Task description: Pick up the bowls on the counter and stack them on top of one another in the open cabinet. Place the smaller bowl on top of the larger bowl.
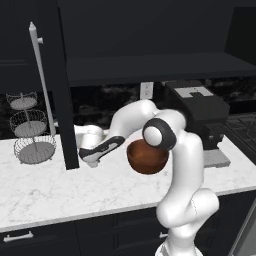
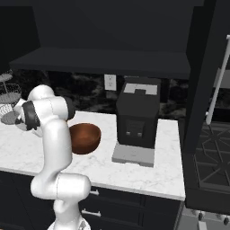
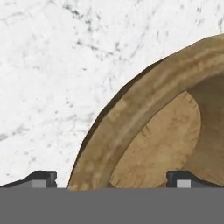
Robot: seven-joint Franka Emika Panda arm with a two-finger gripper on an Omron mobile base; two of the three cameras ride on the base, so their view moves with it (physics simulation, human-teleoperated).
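The smaller bowl (image 3: 148, 131), light tan wood, lies right under my hand on the white marble counter (image 3: 52, 78). My gripper (image 3: 111, 179) is open and straddles the bowl's near rim, with one fingertip (image 3: 42, 178) over the counter outside it and the other inside the bowl. From the left base camera the gripper (image 1: 91, 160) is low over the counter (image 1: 50, 190), beside the open cabinet's door (image 1: 60, 100). The larger bowl (image 1: 147, 156) (image 2: 84, 137), deep reddish-brown, stands on the counter to the right, partly behind my arm. The open cabinet's dark shelf (image 1: 150, 67) runs above.
A three-tier wire basket stand (image 1: 30, 132) is at the far left of the counter. A black coffee machine (image 1: 197, 112) (image 2: 137, 119) stands to the right of the larger bowl. A stove (image 2: 211, 157) follows past the counter's right end.
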